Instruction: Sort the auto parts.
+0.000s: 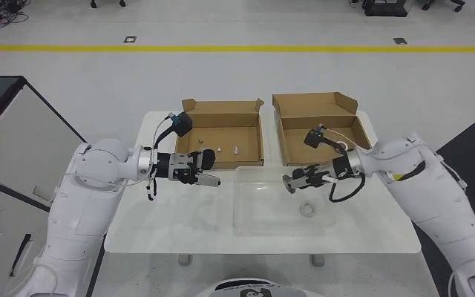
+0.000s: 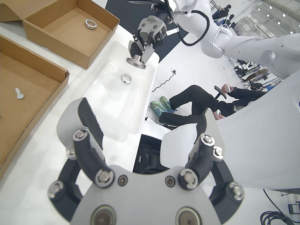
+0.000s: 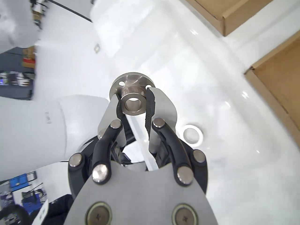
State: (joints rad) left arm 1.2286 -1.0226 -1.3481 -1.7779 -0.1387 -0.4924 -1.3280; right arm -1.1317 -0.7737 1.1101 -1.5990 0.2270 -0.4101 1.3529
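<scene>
Fingers (image 3: 150, 108) of the right gripper (image 3: 134, 99) were clamped on the hub of a flanged bushing (image 3: 127, 81). It was a dull silver piece with a round, drilled flange and a hollow centre, held above the clear tray (image 1: 260, 219). One metal ring (image 1: 306, 211) lay in the tray. The left gripper (image 2: 145, 118), its fingers spread apart around nothing, hung over the table's left half. Along the far edge, the left box (image 1: 223, 119) held a bolt (image 2: 19, 94) and the right box (image 1: 319, 122) a second ring (image 2: 91, 23).

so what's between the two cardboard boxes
Nothing but a bare strip of white table, seen in the top view between the box with bolts and the other box.
</scene>
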